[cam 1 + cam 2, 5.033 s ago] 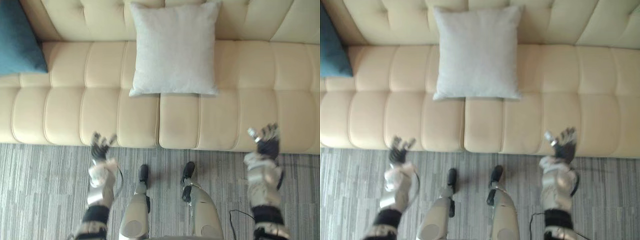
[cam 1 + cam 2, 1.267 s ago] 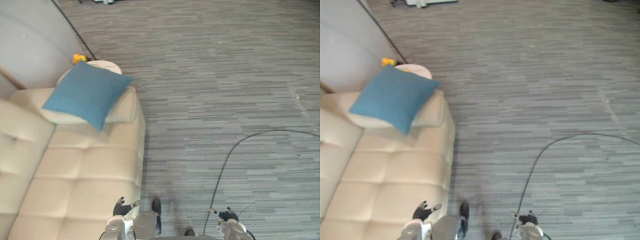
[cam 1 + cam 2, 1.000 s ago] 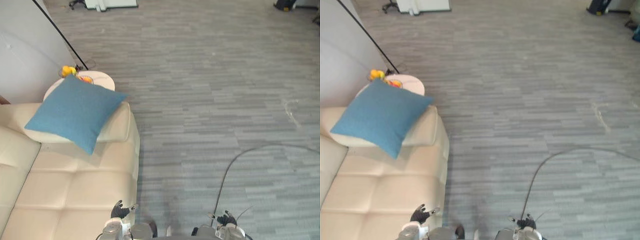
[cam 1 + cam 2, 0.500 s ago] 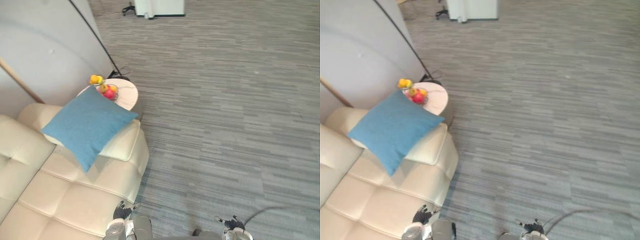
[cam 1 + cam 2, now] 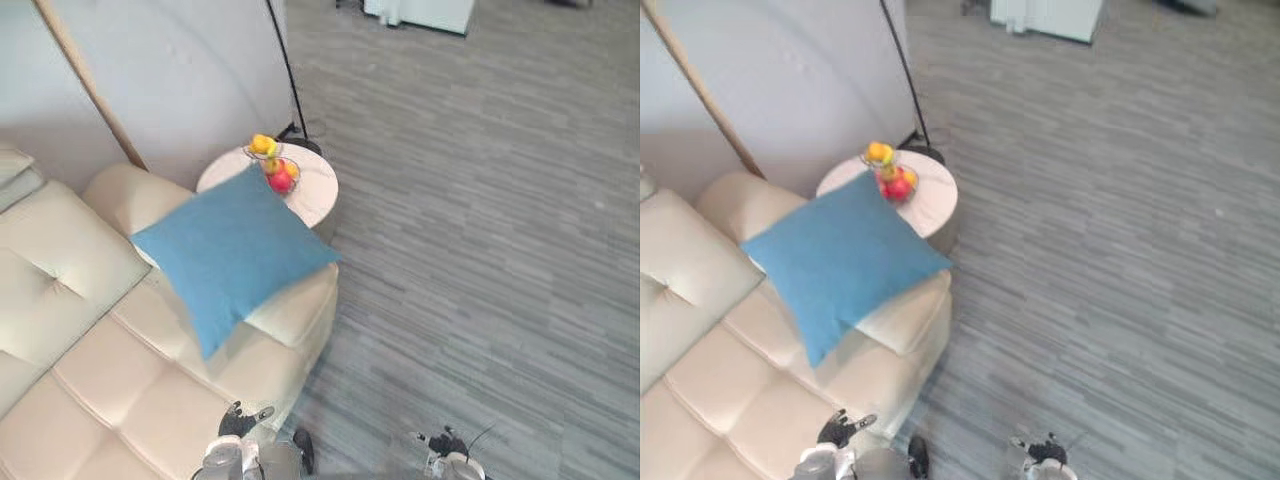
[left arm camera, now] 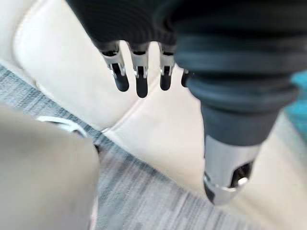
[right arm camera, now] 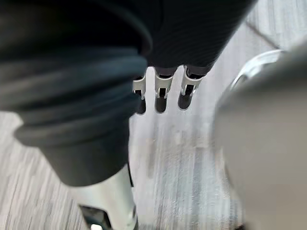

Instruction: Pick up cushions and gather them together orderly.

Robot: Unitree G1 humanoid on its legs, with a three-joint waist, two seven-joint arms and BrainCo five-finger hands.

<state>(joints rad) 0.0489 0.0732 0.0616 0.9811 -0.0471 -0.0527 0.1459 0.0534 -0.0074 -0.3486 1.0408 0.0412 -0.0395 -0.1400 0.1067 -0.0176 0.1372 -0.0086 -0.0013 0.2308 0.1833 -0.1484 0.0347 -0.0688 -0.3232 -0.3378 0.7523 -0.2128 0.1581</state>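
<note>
The blue cushion (image 5: 232,255) lies flat and turned like a diamond on the end of the cream sofa (image 5: 70,340). It rests across the rounded armrest (image 5: 290,305), with one corner hanging over the seat and the opposite corner reaching the rim of the round white side table (image 5: 318,192). That table stands just beside the armrest, against the pale wall (image 5: 170,70), and carries a bowl of fruit (image 5: 276,172) near its rim on the cushion's side. Grey striped carpet (image 5: 480,230) covers the floor past the sofa's end. The left hand (image 5: 240,419) is low by the sofa's front edge, well apart from the cushion. Its wrist view shows straight, spread fingers and the thumb set apart, with nothing in them. The right hand (image 5: 441,441) hangs over the carpet, away from the sofa, its fingers likewise straight and loose and holding nothing.
</note>
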